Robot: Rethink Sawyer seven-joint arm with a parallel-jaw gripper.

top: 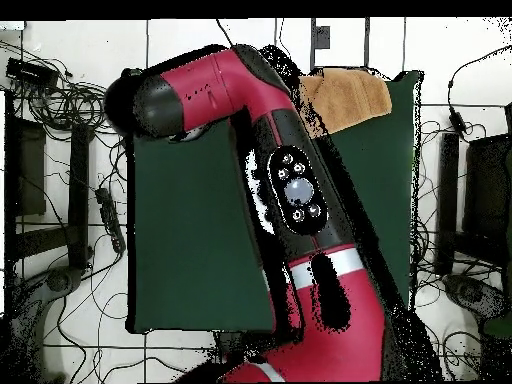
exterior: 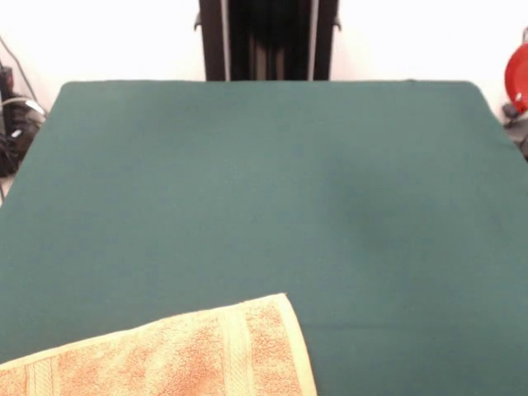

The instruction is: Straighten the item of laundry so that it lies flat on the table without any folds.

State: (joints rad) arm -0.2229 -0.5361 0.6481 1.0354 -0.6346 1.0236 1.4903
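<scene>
At the table's [exterior: 264, 190] edge farthest from the robot's pedestal, the towel [exterior: 165, 355] lies near one corner, partly cut off by the bottom of the front view. What shows of it looks spread in a single layer, with one straight hemmed side and a pointed corner resting on the green cloth, and no obvious fold or bunching, so the flattening seems largely done; the hidden part could still hold a crease, which cannot be judged. The towel is orange-tan terry with a nubby looped pile, crossed by flat, paler woven bands. The table covering is plain, matte, dark green and smooth. In the overhead view the red and black arm [top: 290, 180] reaches across the table, but the claw itself does not show in either view, so its opening and any hold cannot be told.
</scene>
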